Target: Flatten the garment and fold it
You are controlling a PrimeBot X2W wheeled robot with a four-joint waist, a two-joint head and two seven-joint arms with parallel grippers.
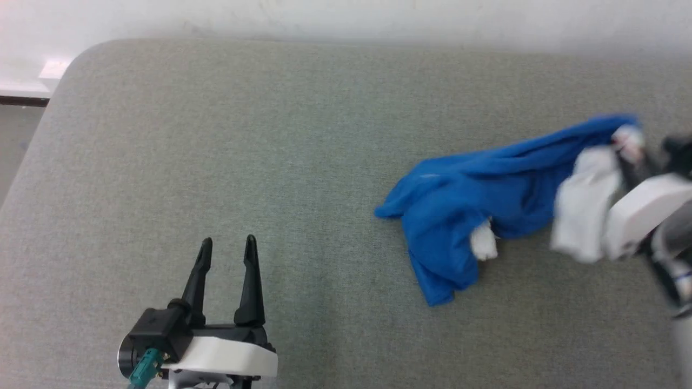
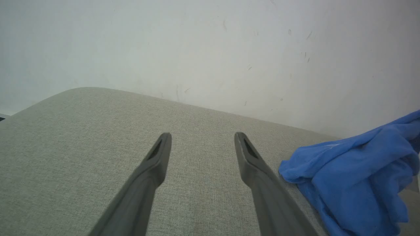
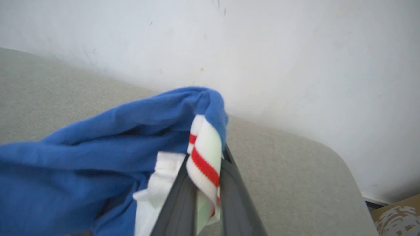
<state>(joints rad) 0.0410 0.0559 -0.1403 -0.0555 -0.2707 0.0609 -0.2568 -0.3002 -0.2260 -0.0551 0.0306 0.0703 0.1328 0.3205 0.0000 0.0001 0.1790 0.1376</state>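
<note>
At the left, the left gripper (image 1: 227, 240) hangs over the bare grey upholstered surface (image 1: 270, 135). Its two dark fingers are spread wide with nothing between them, well apart from the cloth.

Right of centre lies the garment (image 1: 476, 189), a royal-blue jersey bunched into a long ridge. Its left end droops in a crumpled fold on the surface, with a small white scrap showing at the lower edge, and the ridge climbs toward the right.

There the right gripper (image 3: 210, 183) is drawn narrow on the red-and-white striped trim (image 3: 203, 157), with a white sleeve end (image 1: 584, 216) hanging just beside it. The head view is blurred at that spot, but the wrist view shows the trim pinched between the fingers. Whether this trim belongs to the collar or a sleeve I cannot tell.

The step in hand looks like raising the shirt by this edge to shake it out for flattening. To do it well:
- Keep the pinch firm, since ribbed trim is thin and could slip out.
- Lift steadily, so the blue body hangs free instead of dragging in a lump.
- Check that only one edge is caught, not several layers.
- Bring the idle left gripper across to a matching point on the far side, so the cloth can be stretched between both and laid flat
</note>
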